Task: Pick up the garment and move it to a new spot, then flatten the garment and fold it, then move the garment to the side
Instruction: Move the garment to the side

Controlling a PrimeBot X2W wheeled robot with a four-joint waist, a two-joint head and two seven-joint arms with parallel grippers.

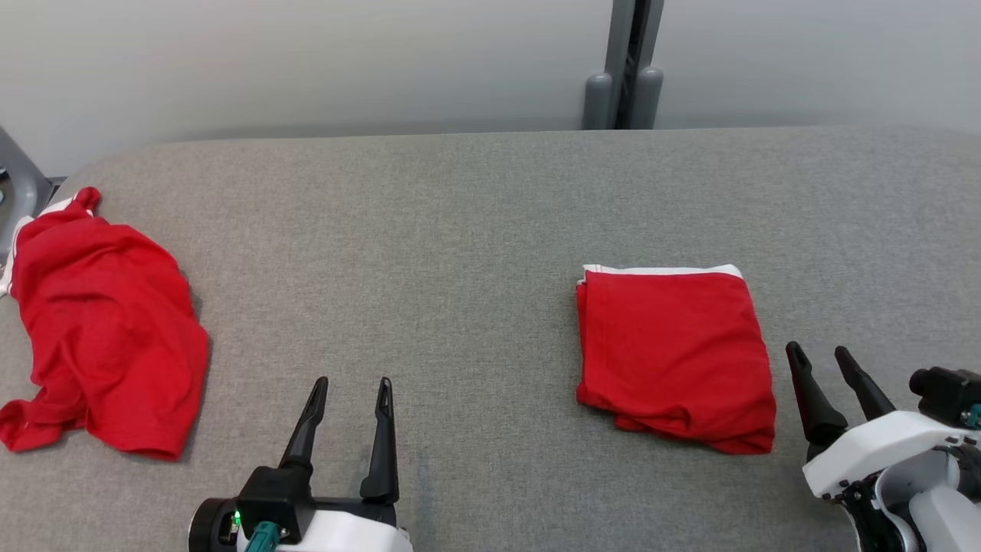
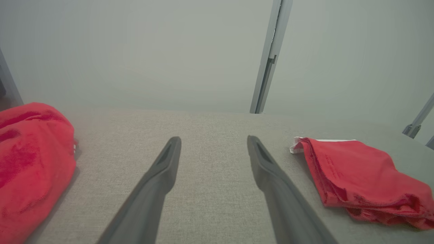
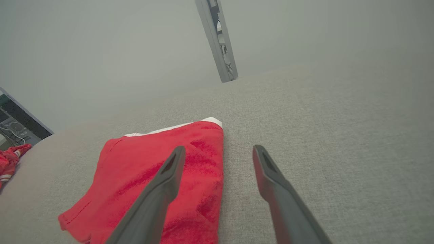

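A red garment with a white edge lies folded into a neat rectangle right of the middle of the grey table. It also appears in the left wrist view as the folded garment and in the right wrist view as the folded garment. A second red garment lies crumpled at the table's left edge, seen too as a crumpled heap at the left. My left gripper stands open at the near edge, empty. My right gripper is open and empty just right of the folded garment.
A pale wall runs behind the table, with a grey post standing at its far edge. A grey frame part shows at the far left. Bare grey cloth surface lies between the two garments.
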